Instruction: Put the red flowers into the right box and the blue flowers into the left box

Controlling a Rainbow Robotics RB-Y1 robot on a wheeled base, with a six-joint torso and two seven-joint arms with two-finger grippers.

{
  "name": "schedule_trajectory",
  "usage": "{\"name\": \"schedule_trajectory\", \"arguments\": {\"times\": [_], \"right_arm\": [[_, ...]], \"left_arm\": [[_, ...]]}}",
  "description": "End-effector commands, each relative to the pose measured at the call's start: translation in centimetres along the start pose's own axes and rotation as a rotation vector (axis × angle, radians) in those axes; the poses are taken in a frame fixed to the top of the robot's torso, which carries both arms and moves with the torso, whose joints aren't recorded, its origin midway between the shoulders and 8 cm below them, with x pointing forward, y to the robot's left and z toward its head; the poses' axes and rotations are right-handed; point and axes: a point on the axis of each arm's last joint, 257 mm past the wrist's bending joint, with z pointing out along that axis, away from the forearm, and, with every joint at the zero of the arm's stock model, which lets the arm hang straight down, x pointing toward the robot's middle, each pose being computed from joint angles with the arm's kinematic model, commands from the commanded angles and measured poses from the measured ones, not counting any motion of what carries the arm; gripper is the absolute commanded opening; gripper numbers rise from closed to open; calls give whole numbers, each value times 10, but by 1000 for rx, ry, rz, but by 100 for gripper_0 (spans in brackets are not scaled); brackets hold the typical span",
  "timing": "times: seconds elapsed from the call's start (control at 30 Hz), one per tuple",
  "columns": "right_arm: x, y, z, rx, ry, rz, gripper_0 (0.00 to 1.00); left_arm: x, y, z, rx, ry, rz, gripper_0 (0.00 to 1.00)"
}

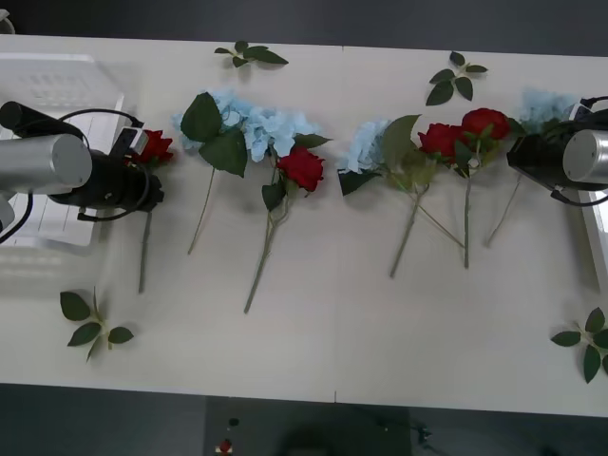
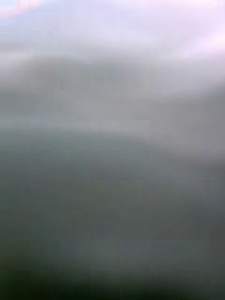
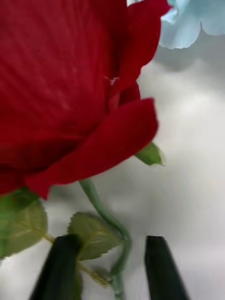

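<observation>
Flowers are lying in a loose row across the white table — by the front view none is yet sitting in either box, so you are looking at the task near its start. Red roses are showing at four spots: one at the far left beside your left gripper, one near the middle, and a pair right of centre. Pale blue hydrangea clusters are lying at left-centre, at centre-right and at the far right, next to your right gripper. The slatted white basket, your left box, is sitting at the table's left end, partly under the left arm; the plain rim of the right box is edging the table's right end. Loose leaf sprigs are scattered around and are not part of the sorting.

In the left wrist view, your left gripper's black fingers are standing apart, and the stem of the far-left rose is running between them just below the head — straddled, seemingly not yet pinched. This rose is lying beside the wrong box, so it is facing the long carry to the right.

For your right gripper you cannot tell whether the fingers are parted or closed.
</observation>
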Motion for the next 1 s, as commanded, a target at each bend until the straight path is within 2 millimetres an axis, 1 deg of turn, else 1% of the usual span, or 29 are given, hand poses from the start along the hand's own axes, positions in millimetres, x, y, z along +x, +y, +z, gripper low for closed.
{"name": "schedule_trajectory", "arguments": {"times": [0.03, 0.17, 0.2, 0.23, 0.5, 0.67, 0.7, 0.77, 0.83, 0.93, 1.0], "right_arm": [[-21, 18, -6, -24, -31, 24, 0], [-21, 18, -6, -23, -32, 22, 0], [-20, 17, -6, -21, -31, 19, 0], [-20, 17, -6, -21, -31, 19, 0], [-21, 18, -6, -25, -31, 23, 0], [-27, 17, -13, -25, -19, 16, 0], [-28, 18, -15, -27, -17, 13, 0], [-34, 19, -24, -28, -2, -2, 0], [-40, 22, -33, -40, 11, -10, 0], [-46, 29, -51, -99, 35, 46, 0], [-51, 35, -66, -143, 49, 70, 0]], "left_arm": [[-16, -6, -1, 3, -29, -42, 28], [-16, -5, 0, -5, -29, -25, 28], [-14, -4, 0, -9, -27, -22, 19], [-15, -3, 0, -12, -28, -16, 0], [-23, -4, -3, -22, -44, 36, 0], [-27, -3, -7, -25, -53, 45, 1], [-28, -2, -8, -25, -54, 46, 2], [-33, 3, -13, -33, -66, 48, 24], [-39, 6, -19, -37, -78, 59, 39], [-44, 7, -24, -39, -89, 76, 50], [-46, 7, -24, -42, -91, 83, 52]]}}
